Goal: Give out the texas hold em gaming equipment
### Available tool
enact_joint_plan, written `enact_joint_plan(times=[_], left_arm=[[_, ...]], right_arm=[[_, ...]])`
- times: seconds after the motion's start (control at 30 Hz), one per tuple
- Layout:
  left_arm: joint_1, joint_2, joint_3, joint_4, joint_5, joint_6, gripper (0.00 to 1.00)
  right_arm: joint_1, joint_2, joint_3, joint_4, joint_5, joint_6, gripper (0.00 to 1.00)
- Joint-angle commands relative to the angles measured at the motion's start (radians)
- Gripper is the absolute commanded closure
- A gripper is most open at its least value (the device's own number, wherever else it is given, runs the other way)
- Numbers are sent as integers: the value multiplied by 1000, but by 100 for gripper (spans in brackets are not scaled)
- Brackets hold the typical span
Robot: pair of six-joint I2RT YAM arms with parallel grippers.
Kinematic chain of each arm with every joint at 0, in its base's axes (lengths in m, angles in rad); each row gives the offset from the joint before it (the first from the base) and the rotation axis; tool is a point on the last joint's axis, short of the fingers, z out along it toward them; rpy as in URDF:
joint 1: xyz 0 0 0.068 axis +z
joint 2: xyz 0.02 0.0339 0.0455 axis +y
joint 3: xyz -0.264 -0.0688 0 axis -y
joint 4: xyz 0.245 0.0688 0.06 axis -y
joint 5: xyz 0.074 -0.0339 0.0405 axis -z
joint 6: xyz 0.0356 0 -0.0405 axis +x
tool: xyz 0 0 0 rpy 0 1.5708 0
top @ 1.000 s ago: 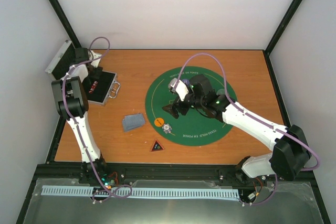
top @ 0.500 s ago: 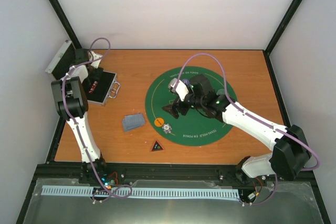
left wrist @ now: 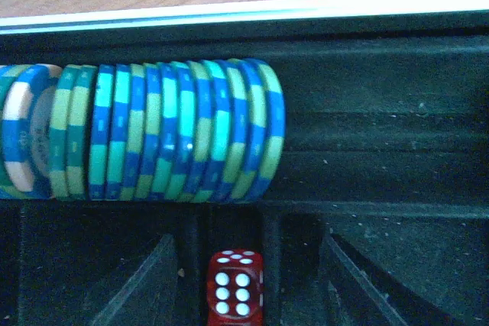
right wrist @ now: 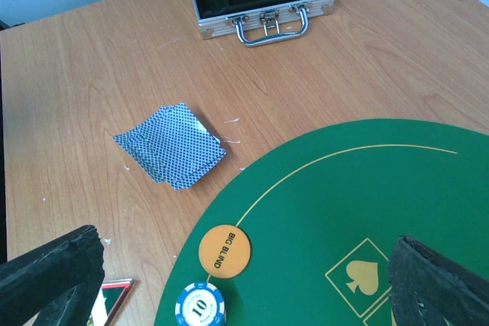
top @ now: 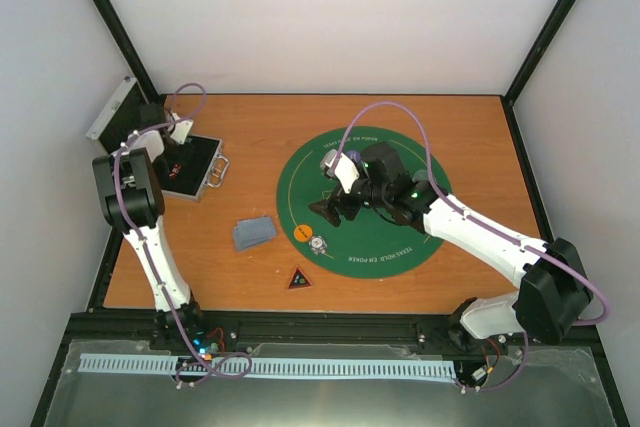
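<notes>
Stretches the right arm (top: 480, 232) high over the green poker mat (top: 370, 242) on the desk (top: 480, 127), jaws wide apart, empty. Bends the left arm (top: 150, 237) down into the open case (top: 200, 169), jaws unseen, cannot tell. Shows cards (right wrist: 172, 146) beside the mat, Big Blind disc (right wrist: 225, 250) and chip (right wrist: 200, 307) at its edge.

The right claw (top: 330, 207) gapes wide; the left claw (top: 172, 152) points downward.

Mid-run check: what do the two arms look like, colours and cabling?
Left arm and right arm: white links, black joint housings, looping purple cables. The right gripper has black, rough-textured jaws; a green light glows near it.
</notes>
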Motion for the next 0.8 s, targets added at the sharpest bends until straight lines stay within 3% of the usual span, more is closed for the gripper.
enact_joint_plan(times=[0.0, 0.37, 0.77], left_arm=[[2, 4, 25, -26, 27, 9, 48], [-15, -8, 84, 33, 87, 9, 47], [-33, -16, 129, 46, 10, -10, 46]], right_arm=[[-2, -7, -3, 2, -9, -6, 0], [-2, -6, -8, -1, -7, -6, 0], [-2, 17, 3, -5, -23, -5, 0]])
